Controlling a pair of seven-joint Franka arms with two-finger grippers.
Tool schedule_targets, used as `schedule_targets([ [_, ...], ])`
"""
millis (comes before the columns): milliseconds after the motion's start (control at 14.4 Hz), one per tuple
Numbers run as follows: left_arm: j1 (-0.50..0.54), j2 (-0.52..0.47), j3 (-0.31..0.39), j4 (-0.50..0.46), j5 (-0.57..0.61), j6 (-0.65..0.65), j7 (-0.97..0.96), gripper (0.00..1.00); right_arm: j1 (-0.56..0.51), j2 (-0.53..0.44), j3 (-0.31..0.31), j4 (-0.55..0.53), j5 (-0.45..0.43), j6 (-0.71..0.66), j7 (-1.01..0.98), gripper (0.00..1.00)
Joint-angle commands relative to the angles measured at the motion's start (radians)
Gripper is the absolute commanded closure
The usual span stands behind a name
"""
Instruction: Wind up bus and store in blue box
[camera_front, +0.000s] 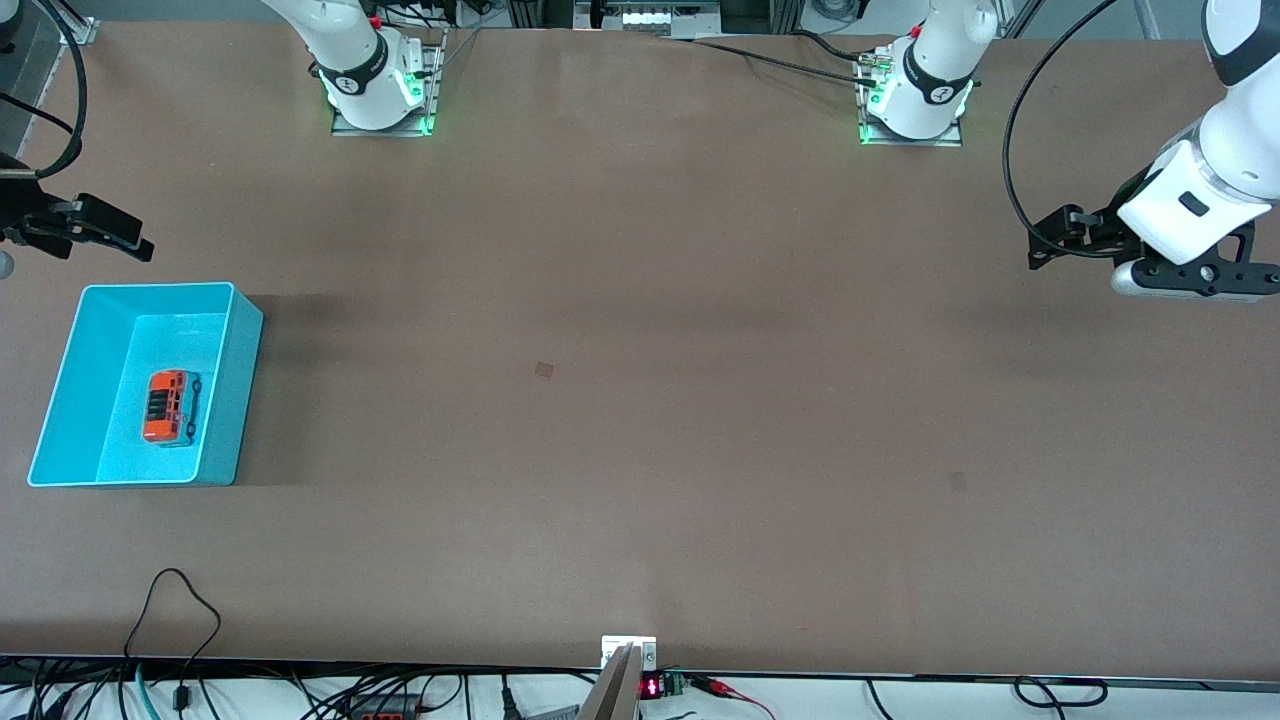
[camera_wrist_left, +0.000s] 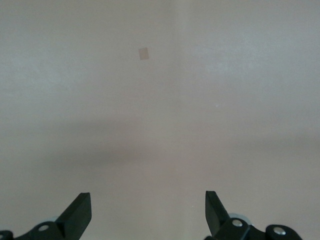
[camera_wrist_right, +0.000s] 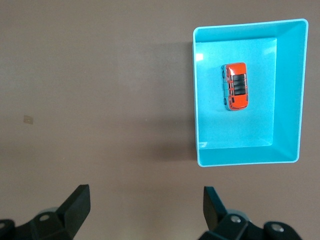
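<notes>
The bus (camera_front: 171, 407) lies inside the box (camera_front: 236, 400), on its wheels, with the dark ribbed roof panel facing up. It sits on the lighter floor of the box, apart from all four walls as far as I can see, with its long side along the long side of the box. The box stands on the table (camera_front: 640, 400) at the right arm's end, and its opening faces up.

My right gripper (camera_front: 105, 232) is up in the air over the table at the same end, over the strip between the box and the line of the bases, and it does not touch the box. In my right wrist view my two fingers (camera_wrist_right: 75, 205) stand wide apart with nothing between them, and I see the bus (camera_wrist_right: 236, 86) in the box (camera_wrist_right: 285, 90) below, off to one side of the fingers.

My left gripper (camera_front: 1050, 240) is up over the left arm's end of the table, well apart from the box. Its fingers (camera_wrist_left: 77, 212) are also wide apart and hold nothing; under them I see only the bare brown table top with one small tan patch (camera_wrist_left: 144, 53) on it. A similar small patch (camera_front: 544, 369) shows near the middle of the table in the front view.

Both arms wait away from the bus, and neither one is in contact with it or with the box.
</notes>
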Motion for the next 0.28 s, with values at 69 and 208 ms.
schedule_targets([
  [69,-0.005,0.015,0.001,0.034,-0.011,-0.025,-0.002,0.00,0.002,-0.028,-0.001,-0.022,-0.018,-0.006,0.002,0.00],
  [208,-0.005,0.015,0.001,0.034,-0.011,-0.025,-0.002,0.00,0.002,-0.028,-0.001,-0.021,-0.018,-0.001,0.002,0.00],
])
